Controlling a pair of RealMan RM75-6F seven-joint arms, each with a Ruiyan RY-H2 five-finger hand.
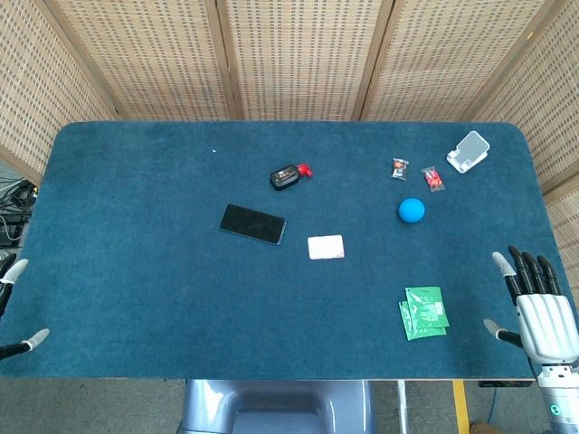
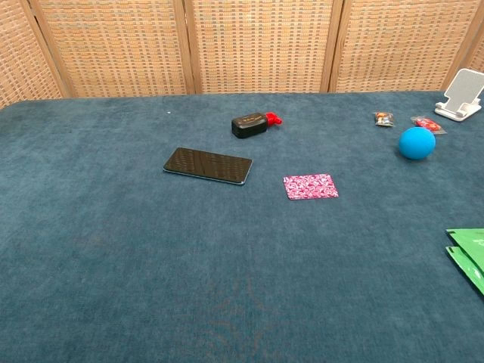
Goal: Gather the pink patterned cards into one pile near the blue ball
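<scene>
A pink patterned card (image 1: 326,247) (image 2: 311,186) lies flat near the middle of the blue table, left of and nearer than the blue ball (image 1: 412,211) (image 2: 417,143). My right hand (image 1: 541,312) hovers at the table's front right corner, fingers spread, holding nothing, well clear of the card and ball. Of my left hand (image 1: 13,307) only fingertips show at the front left edge, spread apart and empty. The chest view shows neither hand.
A black phone (image 1: 252,223) (image 2: 207,165) lies left of the card. Behind it sits a small black and red object (image 1: 288,175) (image 2: 253,123). Two wrapped sweets (image 1: 417,174) and a white phone stand (image 1: 469,151) are at the back right. Green packets (image 1: 424,313) lie front right.
</scene>
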